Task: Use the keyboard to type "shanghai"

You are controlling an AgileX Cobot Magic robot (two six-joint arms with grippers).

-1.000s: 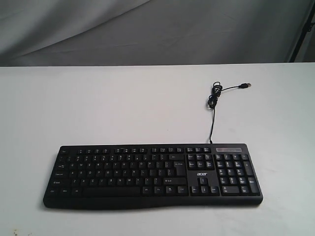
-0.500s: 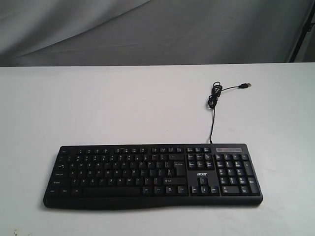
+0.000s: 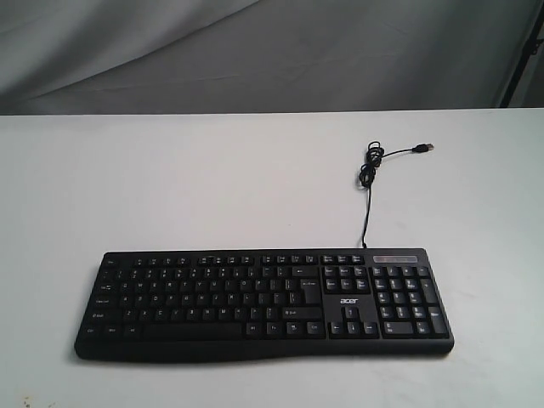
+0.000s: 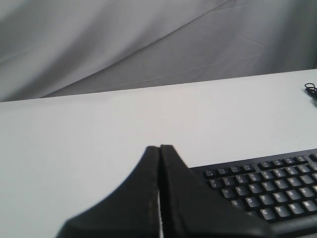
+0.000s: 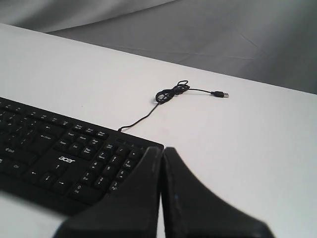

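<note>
The black keyboard with white legends and an acer logo lies near the table's front edge in the exterior view; neither arm shows there. Its thin USB cable runs back to a small coil and a loose plug. In the left wrist view my left gripper is shut with nothing held, its tips off the letter-key end of the keyboard. In the right wrist view my right gripper is shut and empty, by the number-pad corner of the keyboard.
The white table stretches behind the keyboard to a grey cloth backdrop. The cable's coil and plug lie on the table behind the number-pad end. A dark stand leg shows at the far right.
</note>
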